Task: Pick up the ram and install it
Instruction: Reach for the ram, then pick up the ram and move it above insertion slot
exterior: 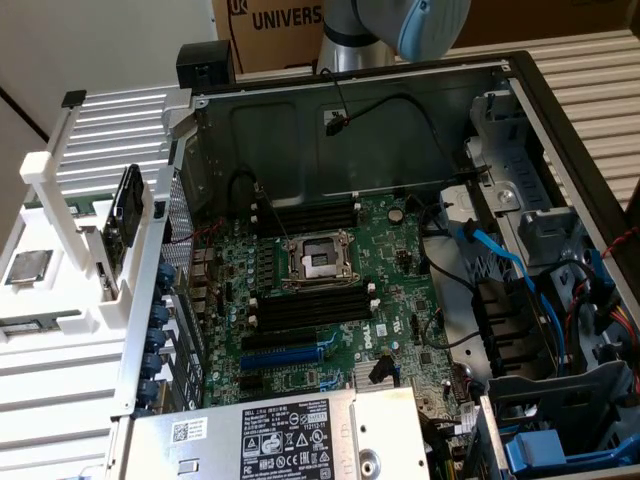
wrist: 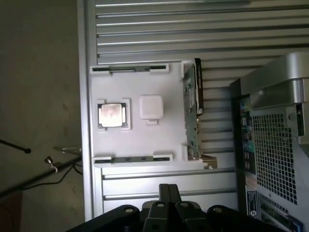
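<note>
We judge the step in hand to be the reach for the ram point(wrist: 194, 96), with nothing lifted yet. The stick stands on its long edge in a slot along one side of the white holder point(wrist: 145, 140). The holder rests on the slatted counter point(wrist: 169, 24), and a silver chip point(wrist: 112, 115) sits well apart from the stick in its own pocket.

To do this well, we would turn the tool point(wrist: 167, 193) so its fingers can close across the thin faces of the stick near its middle. We would have them parted before going down, then draw the stick straight up out of the slot. A skewed pull could bind it or scrape the chips.

The tool's fingers are pressed together and carry nothing. It hangs above the counter, short of the holder and touching neither the holder nor the stick. In the exterior view the long black memory slots point(exterior: 305, 308) on the board lie empty, so the install is not done.
</note>
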